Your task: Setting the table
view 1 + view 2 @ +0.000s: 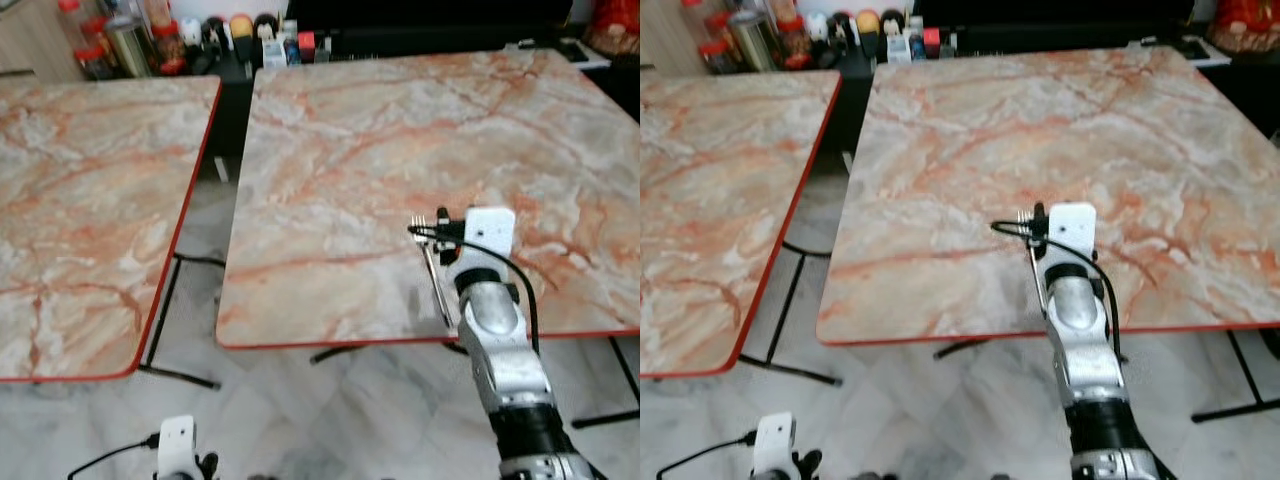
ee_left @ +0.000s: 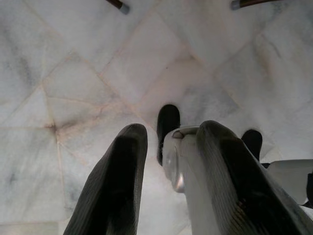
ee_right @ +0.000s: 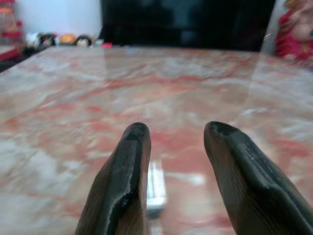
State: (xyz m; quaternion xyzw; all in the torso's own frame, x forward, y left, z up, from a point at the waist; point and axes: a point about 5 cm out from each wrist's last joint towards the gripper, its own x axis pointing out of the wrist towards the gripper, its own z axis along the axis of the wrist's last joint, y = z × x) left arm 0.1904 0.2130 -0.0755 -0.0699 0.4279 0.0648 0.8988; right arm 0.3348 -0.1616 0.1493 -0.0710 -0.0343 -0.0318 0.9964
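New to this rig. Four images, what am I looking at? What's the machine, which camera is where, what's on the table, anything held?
It is a walking humanoid with two silver arms, each ending in a hand of two black fingers. The two wide pictures come from its head, looking down at two marble-patterned tables. The other two look along each hand's fingers. The right hand reaches over the near edge of the right table, fingers apart, above a fork lying flat there. The left hand hangs low over the tiled floor, gripping a pale handle, likely cutlery. Jars and bottles stand beyond the tables.
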